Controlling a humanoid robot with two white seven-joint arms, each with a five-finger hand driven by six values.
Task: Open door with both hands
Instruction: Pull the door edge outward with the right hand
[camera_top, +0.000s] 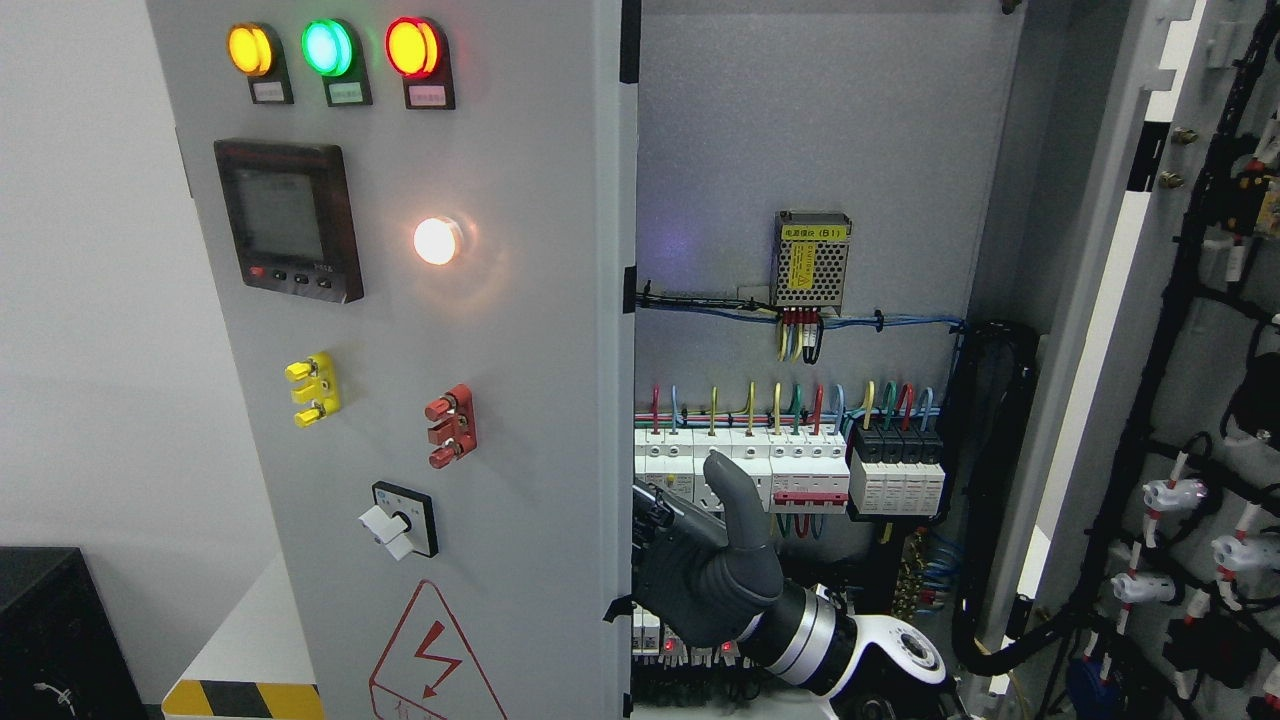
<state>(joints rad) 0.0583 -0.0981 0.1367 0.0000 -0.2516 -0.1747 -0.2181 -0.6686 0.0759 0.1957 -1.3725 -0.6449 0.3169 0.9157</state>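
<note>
Left door (520, 400): tall grey cabinet panel, long axis upright, standing at the left of the scene with its front face toward the viewer and turned a little leftward; its right-hand edge runs top to bottom near the middle, and behind that edge the cabinet interior lies exposed. Right door (1130, 300): swung well out at the far right, seen nearly edge-on, its inner side carrying black cable looms and white connectors. Progress, as a judgement: the right door appears done, fully open; the left door seems only partly swung, so the remaining work is to carry it further outward. Right hand (700, 570): dark grey, arm entering from the lower right, fingers open, reaching behind the left door's free edge low down, thumb standing upright, so it looks to be not yet grasping that edge, though the fingertips are hidden behind the panel. Left hand: not seen. Fittings on the left door, top downward: three lit indicator lamps (328, 48), amber, green and red; a dark meter display (288, 220); a glowing white lamp (437, 241); yellow and red terminal blocks; a rotary switch (398, 520); a red hazard triangle at the bottom. Interior: a row of white circuit breakers (740, 465) with coloured wires, and a small perforated power supply (812, 260) above.
</note>
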